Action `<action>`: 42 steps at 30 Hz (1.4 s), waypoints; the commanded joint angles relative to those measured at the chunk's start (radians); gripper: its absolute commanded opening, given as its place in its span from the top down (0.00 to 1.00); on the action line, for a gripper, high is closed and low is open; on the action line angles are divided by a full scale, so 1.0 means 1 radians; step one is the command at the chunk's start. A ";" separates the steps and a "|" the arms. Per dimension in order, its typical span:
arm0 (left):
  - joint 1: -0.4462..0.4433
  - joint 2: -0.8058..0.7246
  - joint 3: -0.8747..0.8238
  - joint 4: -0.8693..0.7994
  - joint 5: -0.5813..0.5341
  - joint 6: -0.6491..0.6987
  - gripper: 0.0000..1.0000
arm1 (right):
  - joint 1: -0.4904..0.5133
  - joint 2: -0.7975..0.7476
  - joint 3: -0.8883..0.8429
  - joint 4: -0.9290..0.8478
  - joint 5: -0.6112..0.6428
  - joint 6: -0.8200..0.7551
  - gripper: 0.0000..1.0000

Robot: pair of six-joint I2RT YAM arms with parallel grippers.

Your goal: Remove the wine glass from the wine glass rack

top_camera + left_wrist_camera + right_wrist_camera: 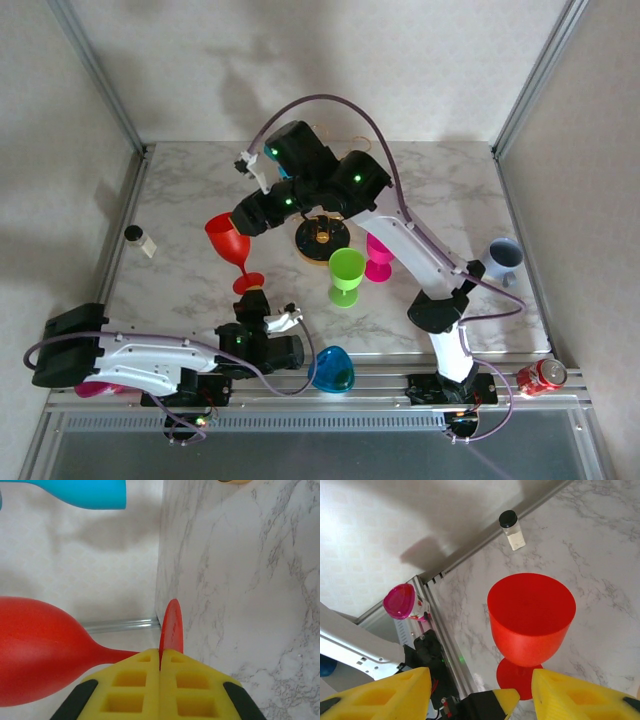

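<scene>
A: Anything hidden?
B: The right arm covers most of the wine glass rack (322, 236); perhaps those are its gold loops behind.
A: The pincers?
B: The left gripper (160, 654) clamps the foot of the red wine glass (530, 615), left of the rack. The right gripper (480, 677) is part open, holding nothing.

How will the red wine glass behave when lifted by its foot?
The red opaque wine glass looks like plastic, so probably light, not fragile. Its wide bowl on a thin stem likely makes it top-heavy. The left tool, shut on the foot's rim, may let it pivot.

wine glass rack (322, 237): mostly behind right arm (400, 225) | cyan object (75, 492): cropped top
</scene>
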 commanded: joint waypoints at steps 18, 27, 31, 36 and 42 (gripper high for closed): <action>-0.043 -0.048 -0.155 0.167 -0.218 0.265 1.00 | 0.045 0.153 0.140 -0.030 -0.014 -0.072 0.36; -0.051 -0.037 -0.178 0.226 -0.253 0.321 1.00 | 0.074 0.189 0.146 -0.029 -0.001 -0.122 0.33; -0.052 -0.033 -0.178 0.227 -0.248 0.322 1.00 | 0.091 0.192 0.150 -0.031 0.019 -0.150 0.33; -0.053 -0.041 -0.178 0.232 -0.247 0.324 1.00 | 0.100 0.193 0.150 -0.040 0.004 -0.169 0.33; -0.053 -0.044 -0.179 0.235 -0.247 0.324 1.00 | 0.114 0.208 0.150 -0.059 0.014 -0.197 0.34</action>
